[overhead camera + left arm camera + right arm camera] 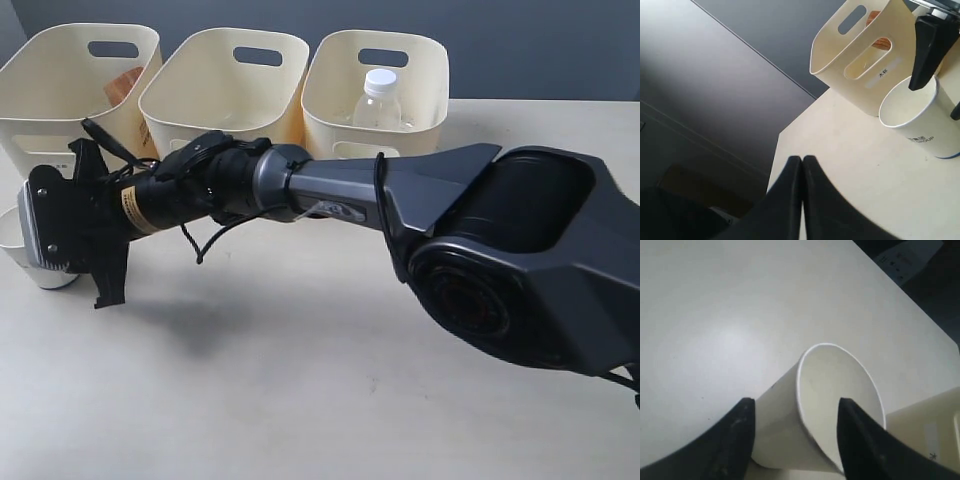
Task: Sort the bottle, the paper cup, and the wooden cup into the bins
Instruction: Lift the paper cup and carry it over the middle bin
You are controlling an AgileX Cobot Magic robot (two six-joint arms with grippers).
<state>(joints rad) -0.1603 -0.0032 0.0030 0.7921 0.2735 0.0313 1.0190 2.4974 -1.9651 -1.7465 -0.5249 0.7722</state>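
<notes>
The white paper cup (38, 272) stands on the table at the far left, in front of the left bin (55, 115). My right gripper (50, 240) reaches across to it and is closing on it, with one finger on each side of its wall (795, 410). The cup's open mouth (835, 385) faces the right wrist camera. The brown wooden cup (125, 88) lies in the left bin. The clear bottle (379, 100) with its white cap stands in the right bin (330, 110). The middle bin (215, 100) shows nothing inside. My left gripper (802, 160) is shut and empty, near the table's edge.
The right arm's dark forearm (350, 195) stretches over the table in front of the middle bin. The table edge (782, 135) runs close by the left gripper, with dark floor beyond it.
</notes>
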